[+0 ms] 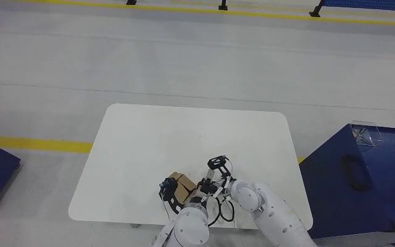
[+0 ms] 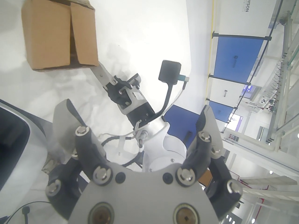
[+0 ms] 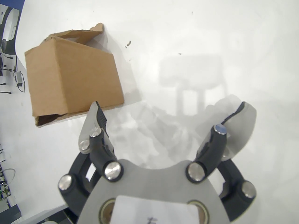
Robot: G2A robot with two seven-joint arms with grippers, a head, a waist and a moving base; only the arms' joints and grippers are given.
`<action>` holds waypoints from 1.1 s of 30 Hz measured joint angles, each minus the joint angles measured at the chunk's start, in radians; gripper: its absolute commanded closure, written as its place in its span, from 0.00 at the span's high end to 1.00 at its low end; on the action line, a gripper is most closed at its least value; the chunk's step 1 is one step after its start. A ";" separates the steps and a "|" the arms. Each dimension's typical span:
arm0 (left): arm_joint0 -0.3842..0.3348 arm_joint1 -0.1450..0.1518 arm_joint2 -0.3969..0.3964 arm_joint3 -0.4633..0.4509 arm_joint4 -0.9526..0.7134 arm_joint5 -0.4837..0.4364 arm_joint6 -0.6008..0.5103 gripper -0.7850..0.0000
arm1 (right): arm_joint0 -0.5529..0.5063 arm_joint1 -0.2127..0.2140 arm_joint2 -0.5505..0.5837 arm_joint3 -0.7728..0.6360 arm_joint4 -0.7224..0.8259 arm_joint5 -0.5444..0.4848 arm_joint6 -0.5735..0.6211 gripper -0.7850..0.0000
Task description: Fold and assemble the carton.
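Currently, flap folding appears in hand: the carton point(image 3: 72, 78) sits near the tabletop's point(image 1: 185, 136) front edge, right gripper point(image 3: 170, 109) wide, one jaw at its corner; left gripper point(image 2: 137, 107) wide, empty. Next: press flaps shut.

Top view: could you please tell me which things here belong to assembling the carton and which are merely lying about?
Belongs to the job:
- brown cardboard carton, end flaps ajar
- left gripper, open
- right gripper, open, at the carton's corner

Just there:
- white rounded table
- dark blue cabinet beside the table
- clear plastic stand on the cabinet
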 measured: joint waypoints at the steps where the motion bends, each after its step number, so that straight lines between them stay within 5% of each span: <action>1: 0.000 0.001 0.003 0.002 -0.010 -0.003 0.007 1.00 | 0.012 -0.006 -0.011 0.015 0.005 0.005 -0.016 1.00; 9: 0.009 0.016 0.008 -0.012 -0.067 -0.047 0.071 1.00 | 0.071 -0.032 -0.030 0.058 0.012 -0.027 -0.188 1.00; 20: 0.024 0.061 0.034 -0.025 -0.108 -0.264 0.091 1.00 | -0.103 0.023 0.146 -0.118 -0.207 -0.184 -0.670 1.00; 24: 0.045 0.060 0.005 -0.063 -0.148 -0.355 0.212 1.00 | -0.148 0.029 0.170 -0.137 -0.256 -0.225 -0.797 1.00; 27: 0.054 0.058 -0.004 -0.065 -0.126 -0.401 0.349 1.00 | -0.150 0.029 0.172 -0.137 -0.247 -0.227 -0.803 1.00; 33: 0.053 0.058 -0.003 -0.063 -0.125 -0.382 0.335 1.00 | -0.149 0.029 0.171 -0.137 -0.248 -0.226 -0.801 1.00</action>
